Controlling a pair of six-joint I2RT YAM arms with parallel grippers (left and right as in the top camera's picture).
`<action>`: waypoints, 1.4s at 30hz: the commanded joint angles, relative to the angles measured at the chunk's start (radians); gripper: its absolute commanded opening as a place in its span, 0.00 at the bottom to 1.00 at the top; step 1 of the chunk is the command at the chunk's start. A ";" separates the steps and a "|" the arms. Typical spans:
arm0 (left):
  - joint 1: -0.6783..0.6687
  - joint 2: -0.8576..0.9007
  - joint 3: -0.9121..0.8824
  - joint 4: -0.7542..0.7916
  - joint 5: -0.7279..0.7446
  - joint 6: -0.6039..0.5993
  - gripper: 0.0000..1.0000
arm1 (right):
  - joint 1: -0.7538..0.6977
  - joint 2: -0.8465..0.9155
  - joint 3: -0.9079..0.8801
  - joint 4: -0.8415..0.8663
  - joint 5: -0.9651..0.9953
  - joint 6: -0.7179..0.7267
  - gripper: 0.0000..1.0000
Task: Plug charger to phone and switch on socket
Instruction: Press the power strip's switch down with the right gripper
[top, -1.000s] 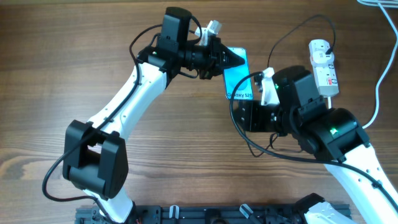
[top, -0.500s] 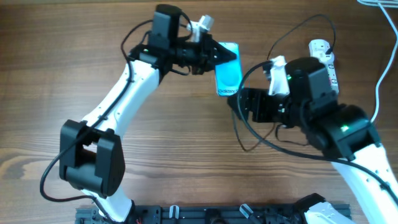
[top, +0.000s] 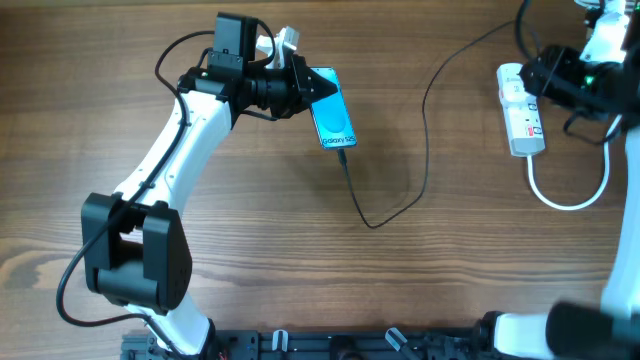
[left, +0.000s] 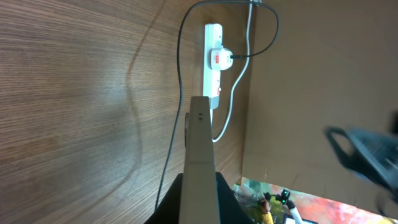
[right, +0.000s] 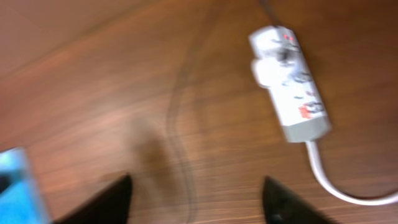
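The left arm is showing smooth white links joined by blocky black joint housings, and a thin black cable is looping out beside its upper joint. A small white-and-silver fitting is sitting on the black wrist, and the left gripper is showing up black and wedge-shaped. The right arm is appearing black near its wrist, with a small green light glowing and a white part next to it. The right gripper is showing two dark, blurred fingers.
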 joint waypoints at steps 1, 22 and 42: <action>-0.002 -0.029 0.008 0.001 0.003 0.024 0.04 | -0.079 0.170 0.004 0.014 0.030 -0.062 0.79; -0.002 -0.030 0.008 -0.034 -0.031 0.024 0.04 | -0.204 0.550 -0.010 0.285 0.143 -0.342 0.85; -0.002 -0.030 0.008 -0.035 -0.038 0.023 0.04 | -0.232 0.685 -0.011 0.381 0.000 -0.082 0.87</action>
